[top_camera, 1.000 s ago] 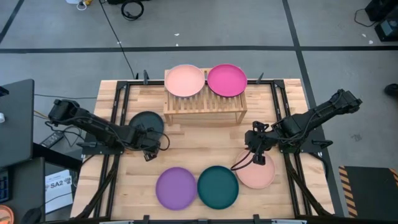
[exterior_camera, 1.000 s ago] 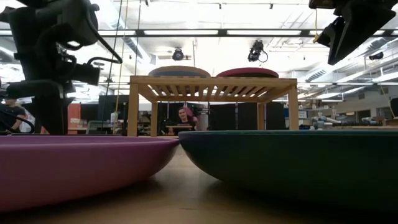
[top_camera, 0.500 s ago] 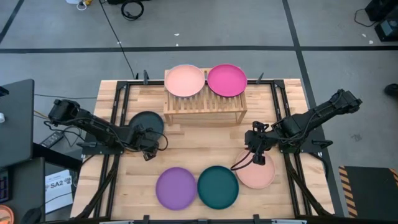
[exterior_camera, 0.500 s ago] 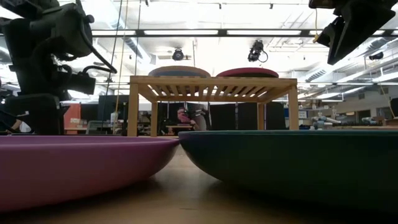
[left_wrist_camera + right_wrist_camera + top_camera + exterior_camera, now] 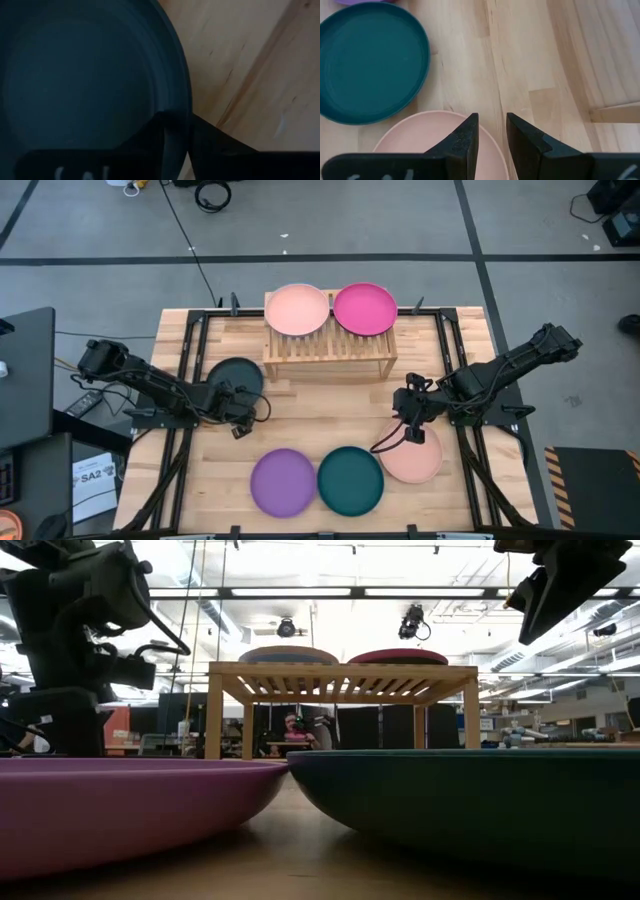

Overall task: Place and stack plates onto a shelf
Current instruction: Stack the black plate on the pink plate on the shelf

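On my overhead feed the shelf (image 5: 330, 340) sits at the far middle of the table (image 5: 330, 420), carrying a peach plate (image 5: 296, 309) and a magenta plate (image 5: 364, 308) side by side, nearly touching. A charcoal plate (image 5: 232, 375) lies flat on the planks just left of the shelf's near corner. Along the near edge I see a purple plate (image 5: 283, 482) and a dark teal plate (image 5: 350, 479) touching each other, and a second peach plate (image 5: 413, 454) just right of the teal one. The left gripper (image 5: 238, 415) is down at the near rim of the charcoal plate; through its wrist camera I see the rim (image 5: 180, 90) running between its two dark fingers (image 5: 150, 137), which are closing on that edge. The right gripper (image 5: 491, 135) hangs above the far edge of the second peach plate, fingers slightly parted with bare wood and peach rim showing between them, nothing held. From the table-level camera the purple and teal plates fill the foreground, with the shelf standing behind them. A person shows in the room beyond, under the shelf.
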